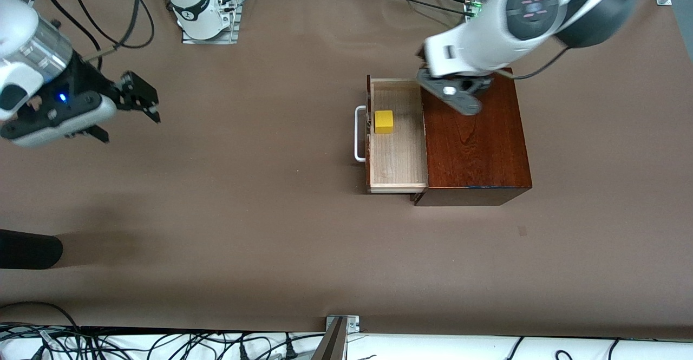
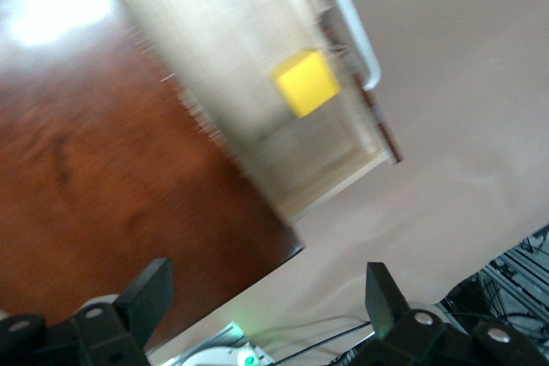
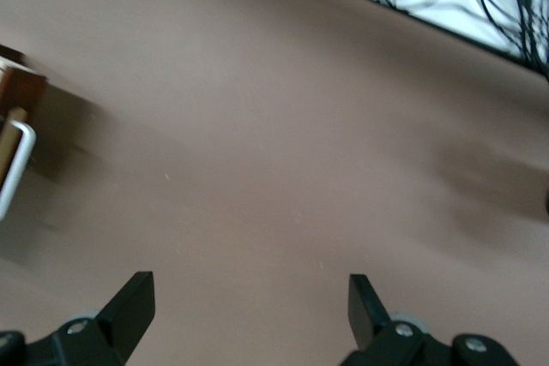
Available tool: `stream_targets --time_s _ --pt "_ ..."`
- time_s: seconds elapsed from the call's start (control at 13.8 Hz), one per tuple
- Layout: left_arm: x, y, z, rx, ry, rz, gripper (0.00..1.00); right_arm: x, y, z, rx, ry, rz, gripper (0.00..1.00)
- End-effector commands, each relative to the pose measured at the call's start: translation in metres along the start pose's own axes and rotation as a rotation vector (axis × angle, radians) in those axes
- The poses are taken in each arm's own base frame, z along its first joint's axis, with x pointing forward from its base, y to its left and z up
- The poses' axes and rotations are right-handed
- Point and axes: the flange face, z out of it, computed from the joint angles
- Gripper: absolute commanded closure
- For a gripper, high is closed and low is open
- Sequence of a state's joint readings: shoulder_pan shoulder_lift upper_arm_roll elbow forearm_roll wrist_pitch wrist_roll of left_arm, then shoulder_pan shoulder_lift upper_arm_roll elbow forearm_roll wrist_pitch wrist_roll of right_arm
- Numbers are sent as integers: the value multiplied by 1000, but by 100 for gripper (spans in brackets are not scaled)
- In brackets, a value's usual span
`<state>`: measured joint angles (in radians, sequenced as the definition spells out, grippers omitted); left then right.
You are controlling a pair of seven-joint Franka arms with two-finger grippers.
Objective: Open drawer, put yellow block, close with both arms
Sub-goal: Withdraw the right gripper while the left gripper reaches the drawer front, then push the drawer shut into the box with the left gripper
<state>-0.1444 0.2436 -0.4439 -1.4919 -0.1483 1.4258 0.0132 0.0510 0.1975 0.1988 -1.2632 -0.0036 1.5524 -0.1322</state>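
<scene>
Drawer (image 1: 398, 149) pulled out of the mahogany box (image 1: 476, 143), we see from the front, with the yellow block (image 1: 384, 122) inside near the white handle (image 1: 358, 132). Our left gripper (image 2: 266, 297) hangs spread above the box, holding nothing. Our right gripper (image 3: 244, 306) gapes empty over bare table (image 3: 283, 126).

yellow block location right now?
The small bright yellow cube sits in the open pale-wood drawer tray of the mahogany box, just inside the drawer front, beside the white bar handle.
</scene>
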Motion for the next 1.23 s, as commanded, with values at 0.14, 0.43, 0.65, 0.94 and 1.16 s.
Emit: stream_targets --time_s 0.14,0.43,0.65,0.94,1.16 --pt "69 74 44 -70 -48 180 0 -52 33 38 -27 -48 101 0" --pt "112 99 85 -1 67 450 0 -58 60 49 -32 -55 149 0" --pt "145 108 122 39 159 672 0 -64 80 50 -32 -62 186 0" --pt "183 107 185 170 183 956 0 -66 87 45 -36 -61 193 0" --pt "193 107 226 210 125 1002 0 -69 92 43 -32 -68 233 0"
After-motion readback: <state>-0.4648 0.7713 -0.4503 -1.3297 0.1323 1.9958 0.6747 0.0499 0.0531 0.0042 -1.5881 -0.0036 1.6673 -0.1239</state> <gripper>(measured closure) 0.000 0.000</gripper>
